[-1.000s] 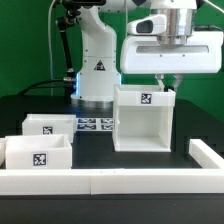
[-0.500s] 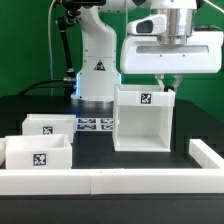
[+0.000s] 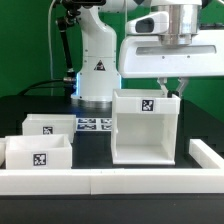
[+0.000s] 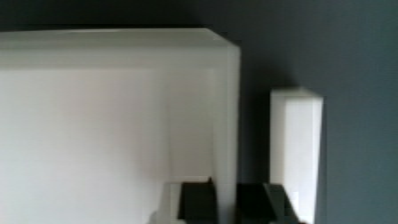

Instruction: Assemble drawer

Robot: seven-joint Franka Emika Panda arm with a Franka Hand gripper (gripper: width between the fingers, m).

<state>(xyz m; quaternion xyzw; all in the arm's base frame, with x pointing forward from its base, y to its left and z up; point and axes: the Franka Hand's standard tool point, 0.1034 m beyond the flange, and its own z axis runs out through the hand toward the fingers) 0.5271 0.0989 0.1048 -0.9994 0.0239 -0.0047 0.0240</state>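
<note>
The tall white drawer casing (image 3: 147, 130) stands on the dark table with its open side facing the front and a tag on its upper face. My gripper (image 3: 168, 88) comes down on the top edge of the casing's wall at the exterior view's right, shut on it. In the wrist view the two dark fingers (image 4: 196, 203) straddle that wall of the casing (image 4: 107, 120); the gripper (image 4: 233, 203) sits right over it. Two shallow white trays, one behind (image 3: 48, 125) and one in front (image 3: 40, 155), lie at the exterior view's left, each with a tag.
A long low white rail (image 3: 110, 181) runs along the front and turns up the exterior view's right side (image 3: 208, 152); a piece of it shows in the wrist view (image 4: 299, 150). The marker board (image 3: 95, 125) lies behind the trays by the robot base (image 3: 97, 70).
The casing has slid toward the front and slightly to the exterior view's right, with my gripper moving along on its wall. The trays have not moved.
</note>
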